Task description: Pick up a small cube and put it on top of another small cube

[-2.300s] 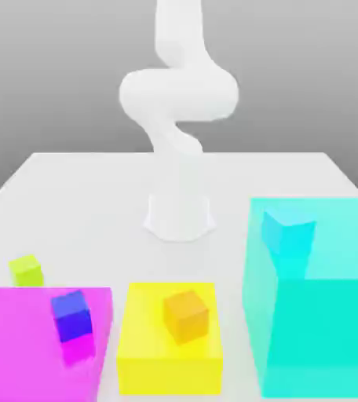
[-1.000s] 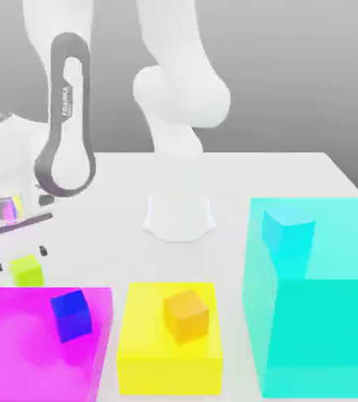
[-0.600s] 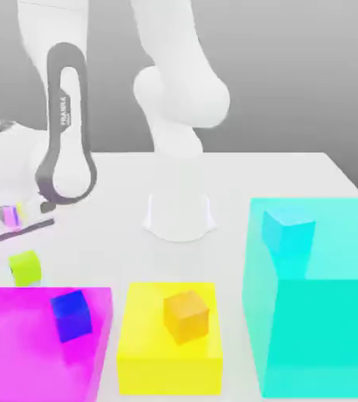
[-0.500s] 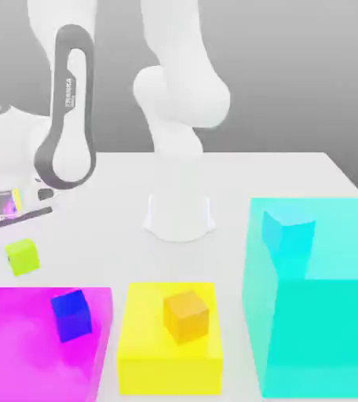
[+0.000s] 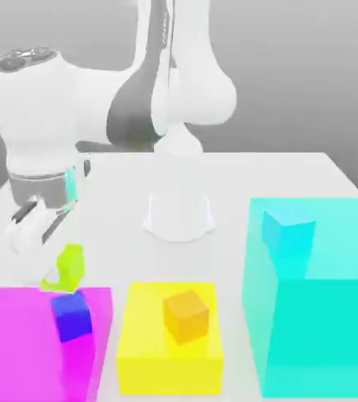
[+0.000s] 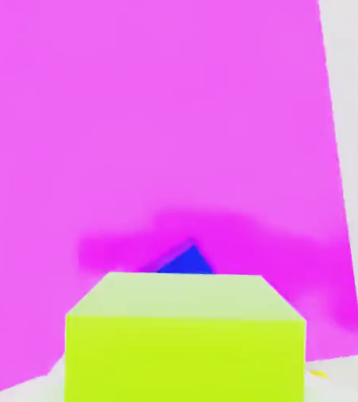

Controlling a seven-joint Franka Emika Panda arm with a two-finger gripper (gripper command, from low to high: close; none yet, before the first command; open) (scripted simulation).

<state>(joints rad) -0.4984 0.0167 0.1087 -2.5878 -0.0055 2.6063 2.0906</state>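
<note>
Exterior view: one lime cube, clamped in the tool, between its closed fingers, above the tabletop. One blue cube, on the magenta block, near the tool.

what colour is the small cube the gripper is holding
Lime yellow-green; the held cube shows best in the hand view.

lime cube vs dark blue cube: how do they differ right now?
- Colour: the lime cube is yellow-green; the dark blue cube is deep blue.
- Support: the lime cube is held in the pincer; the dark blue cube rests on the magenta block.
Shared: both are small, plain cubes.
</note>
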